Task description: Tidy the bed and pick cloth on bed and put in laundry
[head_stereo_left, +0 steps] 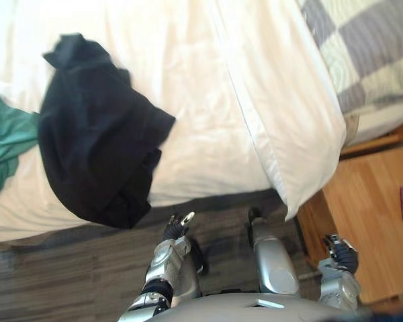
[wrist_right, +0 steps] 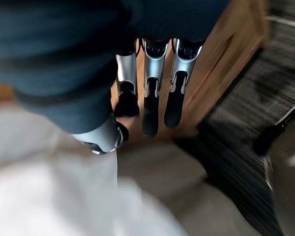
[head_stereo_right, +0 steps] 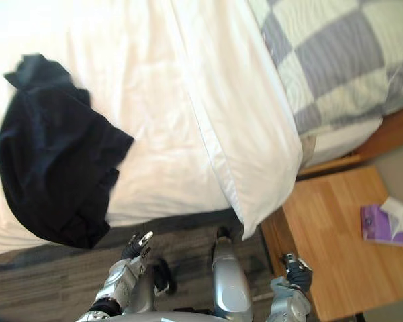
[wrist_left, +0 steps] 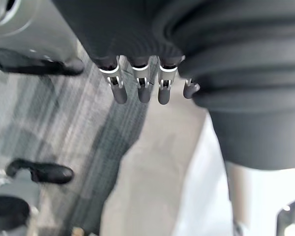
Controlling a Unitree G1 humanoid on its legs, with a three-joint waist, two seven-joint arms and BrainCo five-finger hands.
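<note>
The wide bed with its white sheet [head_stereo_left: 201, 100] takes up most of the head views. A folded-back band of white bedding [head_stereo_left: 289, 114] lies on it slantwise, one corner jutting past the bed's near edge. Beyond that band, a grey-and-cream checked cover [head_stereo_left: 369, 54] lies on the bed.

Dark, streaked floor [head_stereo_left: 54, 268] runs along the bed's near edge. A crumpled black cloth [head_stereo_left: 94, 134] lies on the sheet, well apart from the band, with its lower folds drooping over the bed's near edge. Against the bed's side, below the band's jutting corner, stands a light wooden bedside bench [head_stereo_left: 369, 215].

A rumpled green cloth [head_stereo_left: 7, 144] lies on the bed just beside the black cloth, on the side away from the band. The left hand [head_stereo_left: 178, 228] hangs above the floor just off the bed's near edge, fingers [wrist_left: 137, 88] straight and loose, holding nothing. The right hand [head_stereo_left: 341, 251] hangs off the bed by the bench's front, fingers [wrist_right: 150, 108] relaxed and empty. A small purple tissue pack [head_stereo_right: 376, 225] rests on the bench.
</note>
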